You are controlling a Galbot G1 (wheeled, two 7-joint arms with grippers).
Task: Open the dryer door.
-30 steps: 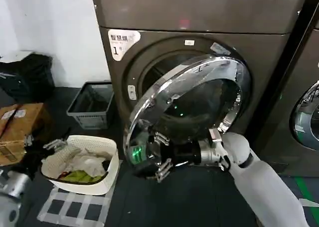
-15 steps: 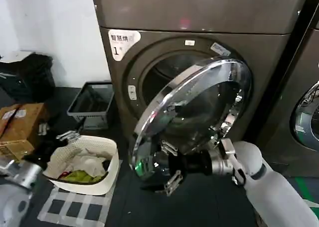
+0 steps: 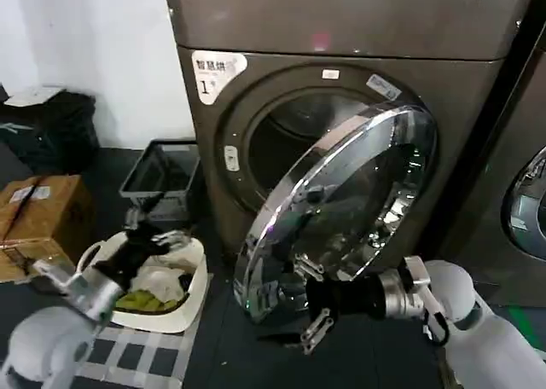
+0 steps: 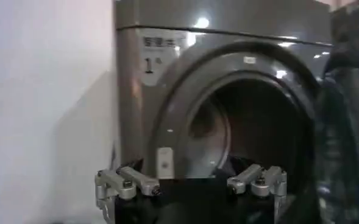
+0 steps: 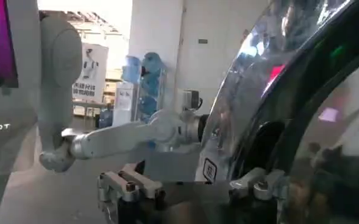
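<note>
Half-open dryer door (image 3: 341, 210), floor beside.

Head view downward, wrists close (both facing dryer door (image 3: 341, 206))

A laundry room is indicated by two front-loading machines (image 3: 341, 82) and, at 8 o'clock, a clothes-filled basket (image 3: 183, 308).
</note>
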